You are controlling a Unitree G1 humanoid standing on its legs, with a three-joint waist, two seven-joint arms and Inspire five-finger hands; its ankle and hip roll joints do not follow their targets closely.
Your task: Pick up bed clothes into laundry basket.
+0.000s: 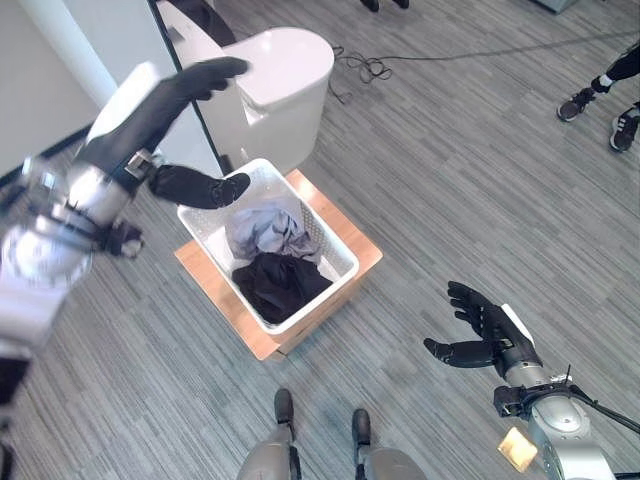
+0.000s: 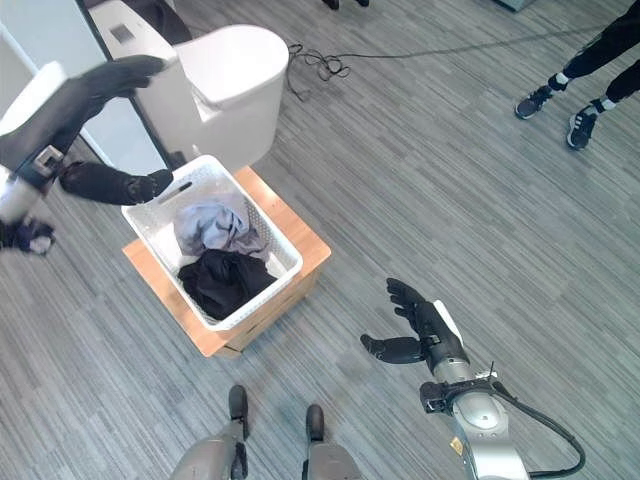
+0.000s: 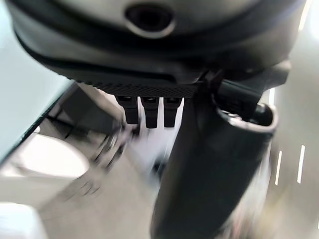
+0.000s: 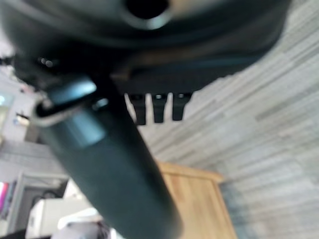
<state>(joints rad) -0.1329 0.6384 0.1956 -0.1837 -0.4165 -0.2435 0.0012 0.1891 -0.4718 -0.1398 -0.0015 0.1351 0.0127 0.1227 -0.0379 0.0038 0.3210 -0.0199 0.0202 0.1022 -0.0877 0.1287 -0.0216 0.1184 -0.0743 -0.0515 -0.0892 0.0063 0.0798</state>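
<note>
Writing: no legible print or label is made out on any item.
Laundry basket (image 1: 335,252): white, perforated walls; set on a wooden platform (image 1: 362,250) on the grey plank floor (image 1: 480,170), filling most of its top.
Bed clothes, grey piece (image 1: 262,226): crumpled inside the basket, toward its far end.
Bed clothes, black piece (image 1: 278,284): bunched inside the basket, at its near end, touching the grey piece.
Left hand (image 1: 170,95): raised above the basket's far left corner; fingers extended straight, thumb spread apart; nothing is held.
Right hand (image 2: 422,328): held low over the floor, well apart from the platform's right edge; fingers spread and relaxed, thumb out; nothing is held or touched.
White unit (image 1: 283,75): rounded, stood just behind the basket.
Person's shoes (image 1: 595,112): seen at the far right of the floor.
</note>
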